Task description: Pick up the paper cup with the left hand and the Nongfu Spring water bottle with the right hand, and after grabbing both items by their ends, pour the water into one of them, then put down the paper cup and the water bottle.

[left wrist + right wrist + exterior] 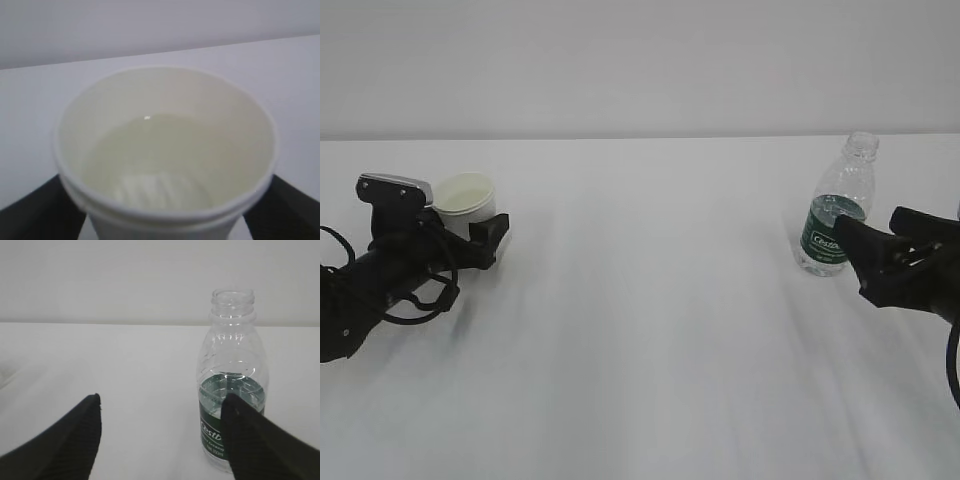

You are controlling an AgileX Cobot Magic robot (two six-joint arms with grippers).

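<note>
Standing upright at the left of the frame, the paper cup (pixel 466 197) was seen between the parted fingers of the left tool (pixel 480 232), with water (pixel 150 160) pooled inside; it was judged set down and released. At the right, the water bottle (pixel 837 208) stood on the bench (pixel 650 330), with the right tool (pixel 868 248) spread open, one finger in front of the label. Wide bare bench lay between them, so both tools could be withdrawn outward freely.
</note>
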